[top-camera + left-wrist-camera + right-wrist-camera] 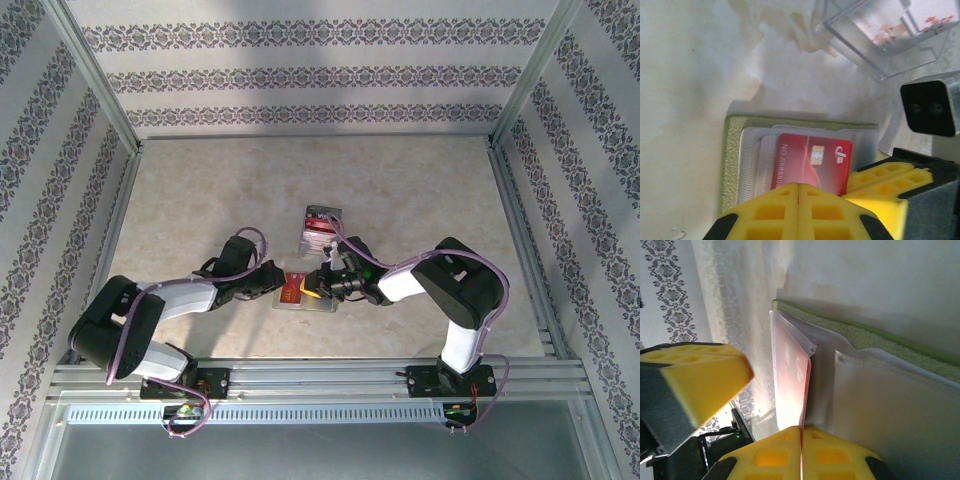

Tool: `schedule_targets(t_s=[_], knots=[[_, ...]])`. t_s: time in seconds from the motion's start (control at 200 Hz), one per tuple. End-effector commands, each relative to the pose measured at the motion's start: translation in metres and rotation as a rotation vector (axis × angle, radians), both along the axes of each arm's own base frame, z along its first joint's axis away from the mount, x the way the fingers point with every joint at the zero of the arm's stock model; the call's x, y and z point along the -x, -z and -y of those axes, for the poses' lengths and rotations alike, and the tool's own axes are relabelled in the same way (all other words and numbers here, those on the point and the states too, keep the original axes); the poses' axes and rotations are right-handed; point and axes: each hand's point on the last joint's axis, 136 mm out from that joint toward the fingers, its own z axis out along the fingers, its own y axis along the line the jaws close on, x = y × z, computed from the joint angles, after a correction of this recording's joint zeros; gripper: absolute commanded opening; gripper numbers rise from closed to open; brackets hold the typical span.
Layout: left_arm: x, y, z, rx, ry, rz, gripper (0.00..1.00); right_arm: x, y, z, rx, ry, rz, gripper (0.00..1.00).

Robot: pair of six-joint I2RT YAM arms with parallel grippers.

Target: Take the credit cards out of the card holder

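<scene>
Top view: card holder [300, 303] lay open on table [200, 200], clear tray [322, 228] just beyond it.
Left wrist: left claw [798, 192] closed over holder's near edge; red credit card [810, 160] at holder's inner pocket.
Right wrist: right claw [801, 435] clamped on card's edge, beside holder's green rim.

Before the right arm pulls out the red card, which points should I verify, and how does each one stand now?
1. Right gripper shut on the red credit card: ok.
2. Card free of the card holder: not ok, part of it sits inside.
3. Left gripper, shut, holding the holder down: cannot tell.
4. One card alone in the grip: cannot tell.
5. Clear tray apart from the holder: ok.
</scene>
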Motion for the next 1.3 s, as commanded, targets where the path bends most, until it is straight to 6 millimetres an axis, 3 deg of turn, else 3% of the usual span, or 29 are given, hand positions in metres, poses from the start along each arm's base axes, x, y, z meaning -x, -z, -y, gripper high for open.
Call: schedule_targets(t_s=[0.0, 0.33, 0.5, 0.794, 0.989, 1.294], knots=[[-0.007, -0.001, 0.002, -0.013, 0.021, 0.027, 0.0, 0.0, -0.002, -0.004, -0.019, -0.016, 0.009, 0.07], [0.006, 0.036, -0.019, -0.137, -0.012, -0.057, 0.0, 0.004, -0.001, -0.002, -0.018, -0.018, 0.003, 0.08], [0.012, 0.044, -0.027, -0.178, -0.021, -0.08, 0.0, 0.006, -0.001, 0.003, -0.015, -0.013, 0.006, 0.08], [0.014, 0.048, -0.029, -0.191, -0.024, -0.09, 0.0, 0.005, 0.0, 0.017, -0.011, 0.015, 0.004, 0.09], [0.014, 0.047, -0.028, -0.185, -0.021, -0.087, 0.0, 0.007, -0.003, 0.016, -0.025, 0.004, 0.007, 0.09], [0.014, 0.046, -0.025, -0.161, -0.024, -0.084, 0.0, 0.004, -0.002, 0.01, -0.023, 0.031, -0.018, 0.26]])
